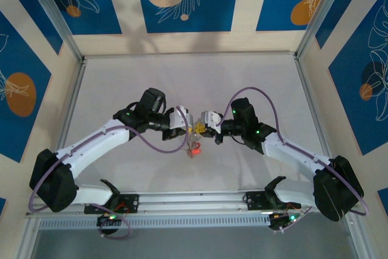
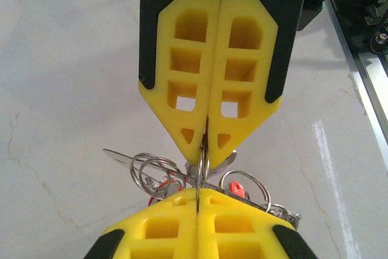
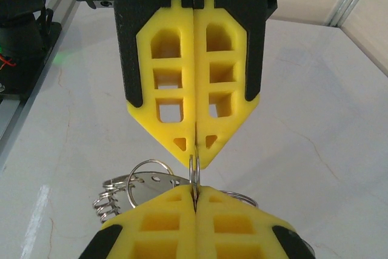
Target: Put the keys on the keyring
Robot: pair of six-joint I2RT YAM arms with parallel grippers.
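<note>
Keyring (image 2: 204, 153) first: it shows as a thin metal hoop seen edge-on, standing upright in the narrow space where the two grippers meet tip to tip. It is lifted off the table (image 1: 242, 77), above the middle of it, a little nearer the arm bases than the far wall. In the right wrist view the keyring (image 3: 194, 171) is the same slim vertical line between the yellow tips.

Below it dangles a bunch of smaller silver split rings (image 2: 151, 171) with the keys: red heads (image 2: 237, 187) peep out among the loops, and a flat metal blade (image 2: 118, 156) sticks out sideways. From above, a red key (image 1: 194, 150) hangs lowest under the meeting point, with a trace of yellow above it. How each key is joined to the hoop I cannot tell.

The left gripper (image 2: 198, 193) has its yellow pads pressed flat together, pinching the near edge of the hoop in the seam. The right gripper (image 2: 208, 134) faces it, jaws likewise closed tight, clamping the hoop's opposite edge. From overhead the left gripper (image 1: 191, 127) and right gripper (image 1: 204, 127) almost touch, both arms bent inward.
</note>
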